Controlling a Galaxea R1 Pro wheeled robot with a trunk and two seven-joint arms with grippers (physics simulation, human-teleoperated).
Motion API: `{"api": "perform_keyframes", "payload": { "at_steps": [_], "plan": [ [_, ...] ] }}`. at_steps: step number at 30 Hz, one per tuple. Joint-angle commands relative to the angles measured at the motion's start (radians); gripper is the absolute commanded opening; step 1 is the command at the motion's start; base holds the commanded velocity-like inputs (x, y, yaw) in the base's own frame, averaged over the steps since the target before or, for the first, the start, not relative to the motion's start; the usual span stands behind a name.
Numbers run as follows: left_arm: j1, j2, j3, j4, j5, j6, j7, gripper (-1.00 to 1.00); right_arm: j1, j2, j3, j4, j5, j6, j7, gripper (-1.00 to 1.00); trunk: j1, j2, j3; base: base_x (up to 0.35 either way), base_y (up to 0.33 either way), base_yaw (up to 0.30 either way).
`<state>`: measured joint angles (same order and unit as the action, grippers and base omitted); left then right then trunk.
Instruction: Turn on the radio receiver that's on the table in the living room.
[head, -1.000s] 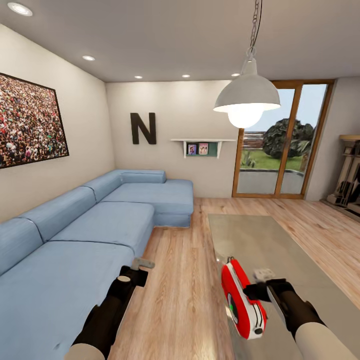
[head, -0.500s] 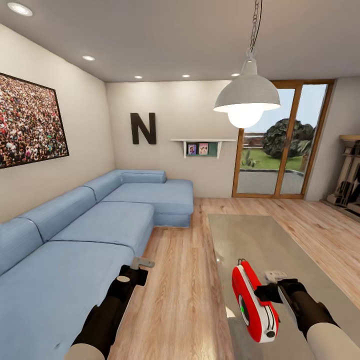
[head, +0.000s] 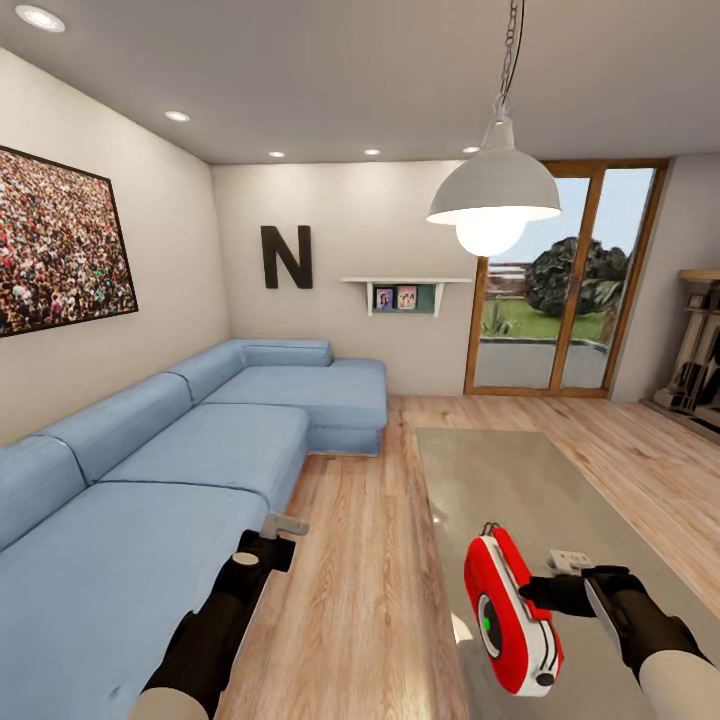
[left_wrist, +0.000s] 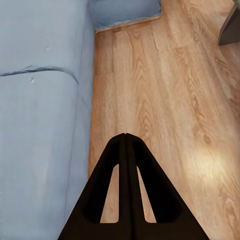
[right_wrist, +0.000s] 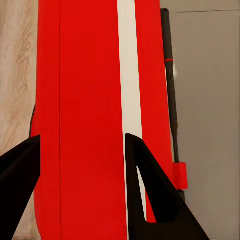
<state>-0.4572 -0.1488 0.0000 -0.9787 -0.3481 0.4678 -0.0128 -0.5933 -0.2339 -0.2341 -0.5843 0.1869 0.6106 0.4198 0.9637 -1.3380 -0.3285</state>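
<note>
The red radio receiver (head: 505, 610) with white stripes and a green-centred dial is held up, tilted, over the close left part of the glossy grey coffee table (head: 545, 470). My right gripper (head: 535, 592) holds it from the right, its black fingers at the radio's side. In the right wrist view the two fingers stand apart, with the red radio body (right_wrist: 90, 90) held between them and the table top (right_wrist: 210, 100) beside it. My left gripper (head: 290, 523) hangs shut over the wood floor by the sofa, its tips (left_wrist: 125, 135) pressed together.
A long blue sectional sofa (head: 200, 450) runs along the left, also in the left wrist view (left_wrist: 40, 125). A strip of wood floor (head: 370, 560) separates it from the table. A white pendant lamp (head: 493, 190) hangs above the table. Glass doors (head: 560, 290) stand behind.
The radio has been carried a little to the right over the table and shows more of its dial. My right gripper has moved to the right and slightly down. The left arm is still.
</note>
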Motion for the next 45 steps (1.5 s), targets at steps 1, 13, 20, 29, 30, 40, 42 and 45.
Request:
{"api": "perform_keyframes", "payload": {
  "at_steps": [1, 13, 20, 29, 30, 40, 42, 45],
  "plan": [
    [0.0, 0.0, 0.0, 0.0, 0.0, -0.003, 0.0, -1.0, 0.0, 0.0, -0.001, 0.004, -0.003, 0.0, 0.002, -1.0, 0.0, 0.0, 0.0, 0.0, 0.0, 0.0],
    [0.0, -0.003, 0.0, 0.002, -0.003, -0.004, 0.002, -1.0, 0.0, 0.0, 0.0, 0.02, -0.003, 0.001, 0.004, -1.0, 0.0, 0.0, 0.0, 0.004, -0.082, 0.0],
    [0.0, -0.005, 0.0, 0.003, -0.003, -0.004, 0.002, -1.0, 0.0, 0.0, 0.001, 0.02, -0.003, 0.001, 0.004, -1.0, 0.0, 0.0, 0.0, 0.024, -0.271, 0.0],
    [0.0, -0.007, -0.001, 0.003, -0.005, -0.005, 0.002, -1.0, 0.0, 0.0, 0.001, 0.02, -0.003, 0.001, 0.004, -1.0, 0.0, 0.0, 0.0, 0.001, -0.167, 0.0],
    [0.0, -0.007, -0.001, 0.003, -0.005, -0.005, 0.002, -1.0, 0.0, 0.0, 0.001, 0.02, -0.003, 0.001, 0.004, -1.0, 0.0, 0.0, 0.0, 0.0, -0.151, 0.0],
    [0.0, -0.009, -0.001, 0.003, -0.005, -0.005, 0.002, -1.0, 0.0, 0.001, 0.002, 0.02, -0.003, 0.001, 0.002, -1.0, 0.0, 0.0, 0.0, 0.0, -0.023, 0.0],
    [0.0, -0.009, -0.002, 0.003, -0.005, -0.005, 0.002, -1.0, 0.0, 0.001, 0.001, 0.02, -0.002, 0.001, 0.002, -1.0, 0.0, 0.0, 0.0, 0.0, 0.0, 0.0],
    [0.0, -0.008, -0.004, 0.003, -0.003, -0.006, 0.002, -1.0, 0.0, 0.001, 0.0, 0.037, -0.003, 0.001, -0.009, -1.0, 0.0, 0.0, 0.0, 0.0, 0.0, 0.0]
  ]
}}
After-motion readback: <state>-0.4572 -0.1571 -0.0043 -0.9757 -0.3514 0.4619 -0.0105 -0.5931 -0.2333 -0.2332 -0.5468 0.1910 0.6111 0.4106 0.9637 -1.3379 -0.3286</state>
